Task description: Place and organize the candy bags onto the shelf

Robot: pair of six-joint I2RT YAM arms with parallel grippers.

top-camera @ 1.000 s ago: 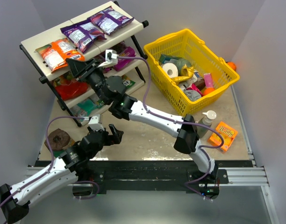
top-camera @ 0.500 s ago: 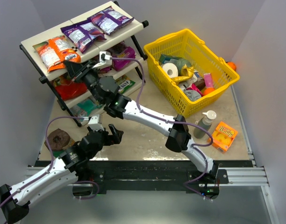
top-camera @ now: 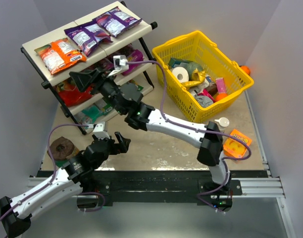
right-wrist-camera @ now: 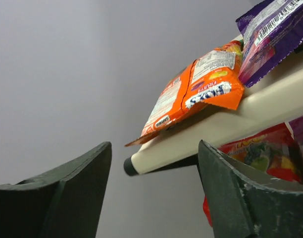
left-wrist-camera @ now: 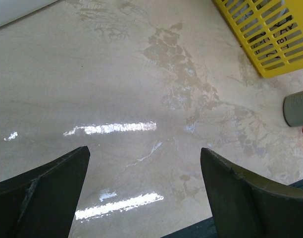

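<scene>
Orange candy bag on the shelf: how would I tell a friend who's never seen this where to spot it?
Find the slanted three-tier shelf at the table's back left. The orange candy bag lies at the left end of its top tier. Its neighbours on that tier are purple bags.

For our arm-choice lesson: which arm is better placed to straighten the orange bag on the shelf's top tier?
Probably the right. Its open end effector hangs just in front of the shelf, facing the orange bag; the left end effector hovers over the table, away from it.
</scene>
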